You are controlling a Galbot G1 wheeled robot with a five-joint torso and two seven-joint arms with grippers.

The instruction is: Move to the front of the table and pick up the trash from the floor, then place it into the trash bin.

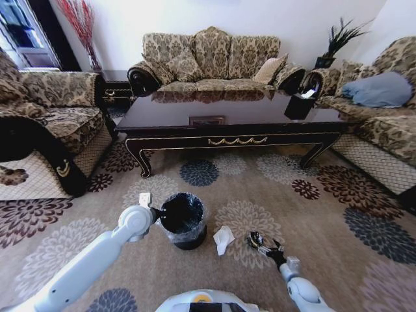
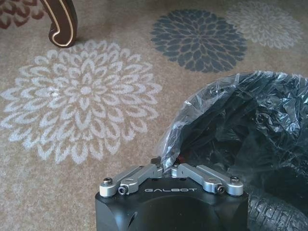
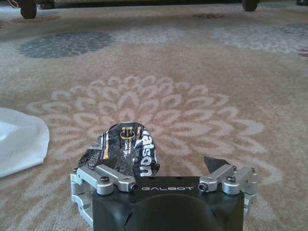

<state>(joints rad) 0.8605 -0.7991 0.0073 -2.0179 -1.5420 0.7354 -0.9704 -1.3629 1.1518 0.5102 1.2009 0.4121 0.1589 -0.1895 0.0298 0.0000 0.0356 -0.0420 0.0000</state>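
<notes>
one long dark surface across the upper middle of the head frame; one black trash bin at lower centre; two pieces of trash on the carpet to its right, a crumpled white paper and a dark crushed wrapper; three patterned sofas, at left, top centre and right; two robot hands, left hand and right hand.
</notes>
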